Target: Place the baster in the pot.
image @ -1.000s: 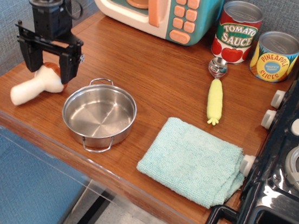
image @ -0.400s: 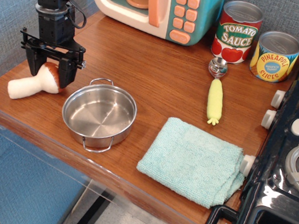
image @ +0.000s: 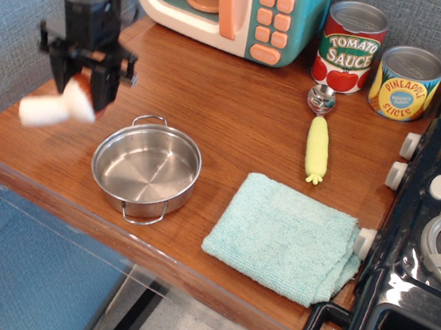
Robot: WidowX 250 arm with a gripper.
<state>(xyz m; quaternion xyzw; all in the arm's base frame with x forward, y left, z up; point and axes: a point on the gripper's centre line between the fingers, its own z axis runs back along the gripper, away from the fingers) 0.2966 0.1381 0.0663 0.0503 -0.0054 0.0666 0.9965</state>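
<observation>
Observation.image: my pincer (image: 80,83) grasps the baster (image: 57,106) by its cap, in the air just left of the pot (image: 146,168).

The white stem sticks out far to the left, so the baster may swing or slip and hit the pot rim. The towel (image: 284,237), the corn scoop (image: 318,137) and the cans (image: 349,46) stand well apart; nothing blocks my way.

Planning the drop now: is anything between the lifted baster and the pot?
Nothing visible. The claw holds the baster off the counter just left of the pot, which is empty and uncovered.
</observation>
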